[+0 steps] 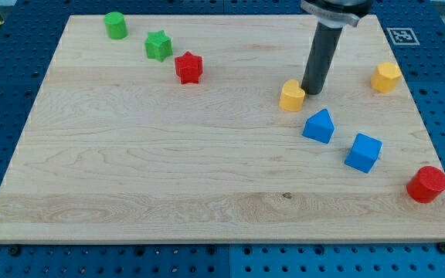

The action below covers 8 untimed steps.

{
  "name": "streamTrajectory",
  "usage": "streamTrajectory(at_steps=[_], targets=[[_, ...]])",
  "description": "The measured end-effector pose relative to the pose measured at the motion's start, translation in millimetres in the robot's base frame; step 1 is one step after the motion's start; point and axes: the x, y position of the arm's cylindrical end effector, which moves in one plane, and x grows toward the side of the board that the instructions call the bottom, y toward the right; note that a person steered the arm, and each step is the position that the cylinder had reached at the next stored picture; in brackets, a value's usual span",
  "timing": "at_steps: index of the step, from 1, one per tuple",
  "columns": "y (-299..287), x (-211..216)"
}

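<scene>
My tip [313, 92] rests on the wooden board [168, 154] in the upper right part of the view. It touches or nearly touches the right side of a yellow heart-shaped block [291, 96]. Just below the tip lies a blue triangular block [319, 126]. Further right and lower sits a blue cube [363, 152]. A yellow hexagonal block [386, 77] stands to the tip's right, well apart from it.
A red cylinder [427, 184] sits at the board's lower right edge. At the top left are a green cylinder [115, 25], a green star [158, 45] and a red star [188, 67]. A marker tag [401, 35] lies off the top right corner.
</scene>
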Motion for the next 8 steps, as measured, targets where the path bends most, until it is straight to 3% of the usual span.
streamTrajectory(at_steps=[1, 6, 7, 8], targets=[[-5, -11], [-54, 20], [-55, -32], [-2, -83]])
